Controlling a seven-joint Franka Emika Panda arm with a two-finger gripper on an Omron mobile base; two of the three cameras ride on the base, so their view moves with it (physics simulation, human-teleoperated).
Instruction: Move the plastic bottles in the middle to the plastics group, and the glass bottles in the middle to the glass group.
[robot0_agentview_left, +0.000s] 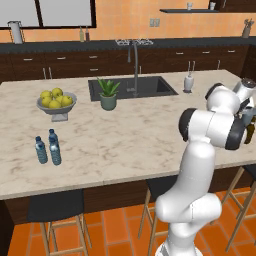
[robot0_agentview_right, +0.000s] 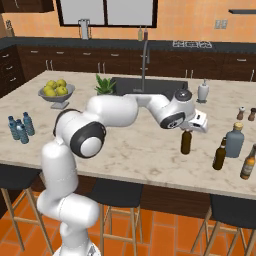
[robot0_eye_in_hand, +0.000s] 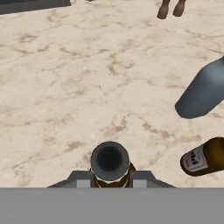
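Note:
My gripper (robot0_agentview_right: 189, 129) is shut on the neck of a dark amber glass bottle (robot0_agentview_right: 186, 142), which hangs upright over the right-centre of the island counter (robot0_agentview_right: 140, 145). Whether its base touches the marble I cannot tell. In the hand view the bottle's mouth (robot0_eye_in_hand: 109, 159) sits between my gripper (robot0_eye_in_hand: 110, 178) fingers. To its right stands the glass group: a squat grey-blue bottle (robot0_agentview_right: 234, 141), a brown bottle (robot0_agentview_right: 219, 155) and a labelled brown bottle (robot0_agentview_right: 247, 164). The plastics group (robot0_agentview_right: 20, 129) of small blue-capped water bottles (robot0_agentview_left: 49, 148) stands at the far left.
A fruit bowl (robot0_agentview_left: 56, 102), a potted plant (robot0_agentview_left: 108, 94), the sink (robot0_agentview_left: 150, 86) with its faucet and a white dispenser (robot0_agentview_left: 188, 82) line the counter's back half. Salt and pepper shakers (robot0_agentview_right: 241, 113) stand beyond the glass group. Stools (robot0_agentview_left: 55, 207) tuck under the near edge.

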